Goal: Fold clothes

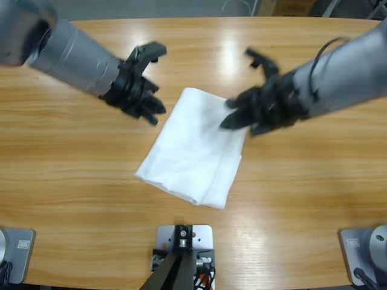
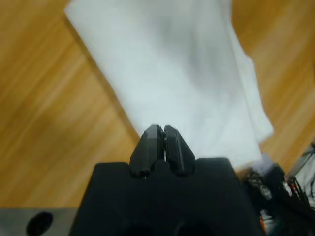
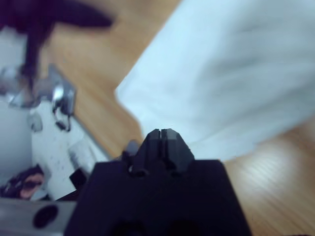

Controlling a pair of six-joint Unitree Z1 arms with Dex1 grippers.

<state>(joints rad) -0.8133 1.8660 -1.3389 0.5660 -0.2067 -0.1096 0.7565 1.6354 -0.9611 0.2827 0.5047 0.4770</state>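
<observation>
The white cotton T-shirt (image 1: 195, 148), already folded into a slanted rectangle of soft, slightly wrinkled fabric, lies flat near the middle of the long wooden table (image 1: 72, 181). Its long side runs from the upper right down to the lower left in the high view.

Two silver-grey arms reach toward it from the two upper corners. The arm from the upper left slopes down to the right, and its black gripper (image 1: 148, 109) is just beside the upper left edge of the shirt, over bare wood. The arm from the upper right slopes down to the left, and its black gripper (image 1: 233, 118) is at the upper right edge of the shirt, over the fabric there; I cannot tell if it touches the cloth.

Of these two, the one from the upper left is the left arm; both wrist views show the same white fabric in front of the jaws.

In the left wrist view the left gripper (image 2: 161, 132) has its two black jaws pressed together with nothing between them, and the shirt (image 2: 177, 69) spreads out beyond the tips. In the right wrist view the right gripper (image 3: 164, 135) also has its jaws closed together and empty, with the shirt (image 3: 231, 78) lying ahead of it.
</observation>
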